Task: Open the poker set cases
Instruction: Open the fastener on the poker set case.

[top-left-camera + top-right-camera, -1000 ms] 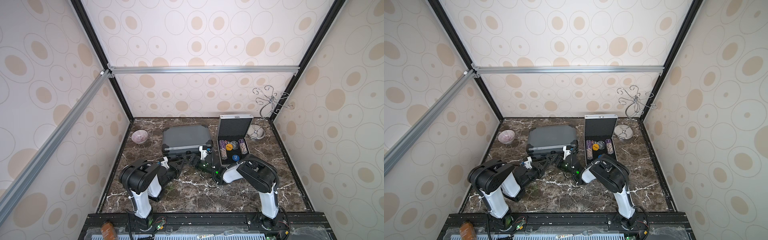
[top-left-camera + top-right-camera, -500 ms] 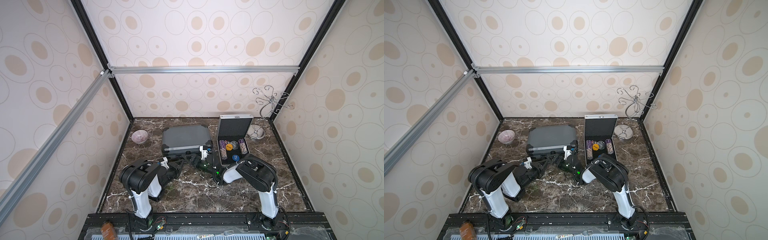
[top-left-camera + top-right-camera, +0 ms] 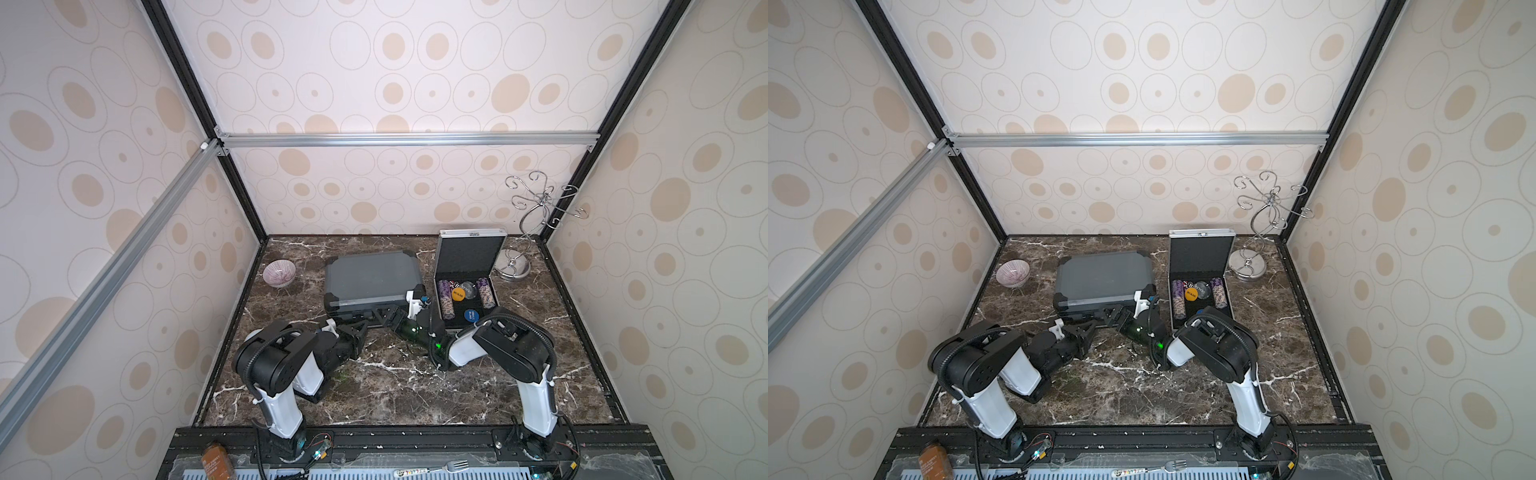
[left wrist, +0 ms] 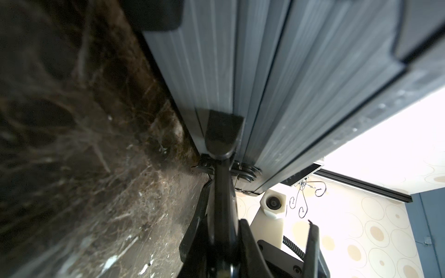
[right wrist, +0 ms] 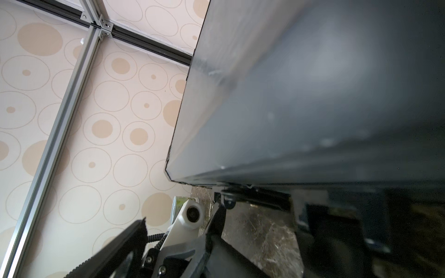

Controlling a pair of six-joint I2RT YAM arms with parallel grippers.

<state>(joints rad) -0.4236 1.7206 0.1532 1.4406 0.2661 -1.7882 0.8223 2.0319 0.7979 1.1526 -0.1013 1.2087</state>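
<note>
Closed dark grey case [image 3: 372, 278] lies mid-frame in both top views; the open silver case [image 3: 469, 253] sits right of it. Left claw [image 3: 366, 323] is pinched narrow at the grey case's front seam, right claw [image 3: 388, 315] spread wide. The lid looks rigid, smooth and weighty: lift by the front lip.

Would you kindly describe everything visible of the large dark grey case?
The large dark grey case lies flat and closed on the brown marble tabletop, between a pink bowl and the open silver case. Smooth lid, ribbed sides, black corner caps. The left gripper, shut, meets a black fitting on its front seam; the right gripper, open, sits near the middle of its front edge.
</note>
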